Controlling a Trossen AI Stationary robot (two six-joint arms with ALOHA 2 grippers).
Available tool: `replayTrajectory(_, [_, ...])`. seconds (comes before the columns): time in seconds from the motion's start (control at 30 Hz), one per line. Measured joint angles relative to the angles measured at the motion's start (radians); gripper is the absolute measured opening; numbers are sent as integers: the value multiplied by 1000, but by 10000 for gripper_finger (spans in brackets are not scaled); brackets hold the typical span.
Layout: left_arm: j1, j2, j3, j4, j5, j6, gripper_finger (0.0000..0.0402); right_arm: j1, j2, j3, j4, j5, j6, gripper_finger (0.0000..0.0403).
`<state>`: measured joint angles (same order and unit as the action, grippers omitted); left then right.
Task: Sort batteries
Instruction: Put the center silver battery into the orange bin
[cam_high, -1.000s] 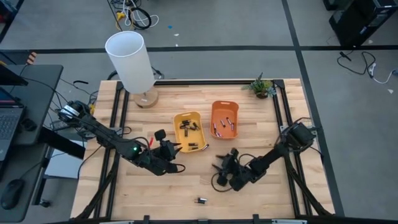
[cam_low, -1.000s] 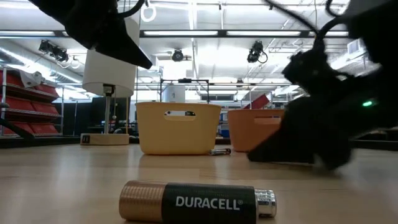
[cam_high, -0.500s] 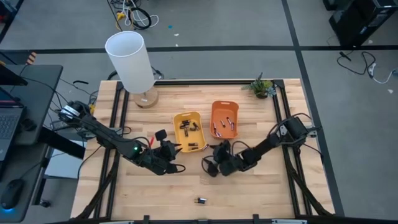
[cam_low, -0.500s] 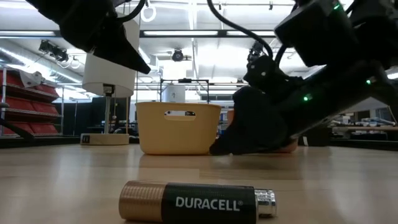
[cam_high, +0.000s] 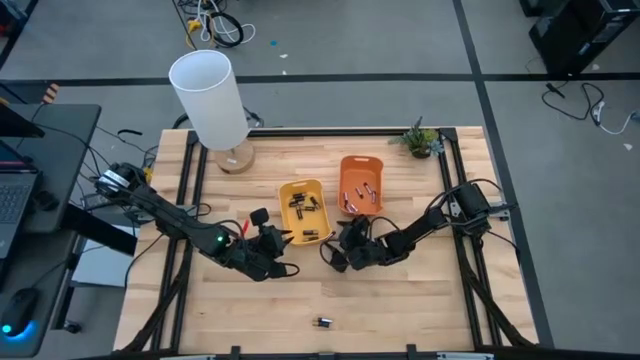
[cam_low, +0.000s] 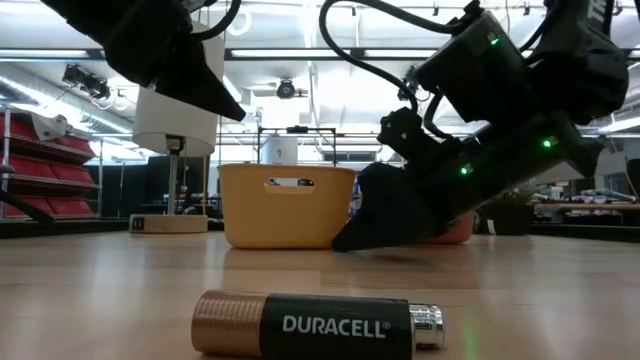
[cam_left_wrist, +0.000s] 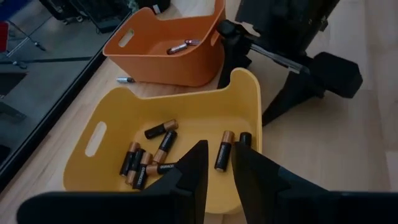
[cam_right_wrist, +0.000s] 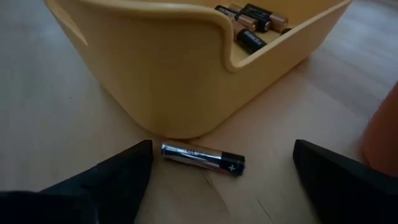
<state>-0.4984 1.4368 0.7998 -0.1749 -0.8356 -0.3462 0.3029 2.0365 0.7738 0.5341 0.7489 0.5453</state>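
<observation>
A yellow tray (cam_high: 303, 210) holds several dark-and-copper batteries (cam_left_wrist: 155, 155). The orange tray (cam_high: 361, 188) beside it holds a few silvery ones (cam_left_wrist: 180, 45). One silvery battery with a dark end (cam_right_wrist: 202, 157) lies on the table against the yellow tray's near wall. It sits between the wide-open fingers of my right gripper (cam_right_wrist: 222, 148), which touch nothing; the gripper (cam_high: 333, 252) is low over the table. My left gripper (cam_left_wrist: 219, 171) hovers over the yellow tray's near-left rim with only a narrow gap between its fingers and nothing in them. A Duracell battery (cam_low: 320, 325) lies near the front edge (cam_high: 322, 322).
A white-shaded lamp (cam_high: 205, 95) stands at the far left and a small plant (cam_high: 420, 138) at the far right corner. Another battery (cam_left_wrist: 124, 79) lies on the table beside the orange tray. Bare wood stretches along the table's near side.
My right gripper has swept toward the table's left and slightly toward the far edge. It went from the middle-right area up to the yellow tray's near corner, staying low. It now has the loose silvery battery between its fingers.
</observation>
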Motion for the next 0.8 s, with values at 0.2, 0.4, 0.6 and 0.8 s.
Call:
replayTrajectory(0.2, [0, 0, 0, -2, 0, 0, 85, -4, 0, 0, 8, -43, -4, 373])
replayTrajectory(0.4, [1, 0, 0, 9, -4, 0, 85, -6, 0, 0, 11, -56, -5, 342])
replayTrajectory(0.6, [1, 0, 0, 14, -4, 0, 85, 6, 0, 0, 16, -58, -3, 280])
replayTrajectory(0.8, [1, 0, 0, 15, -4, 0, 85, 20, 0, 0, 17, -58, 2, 209])
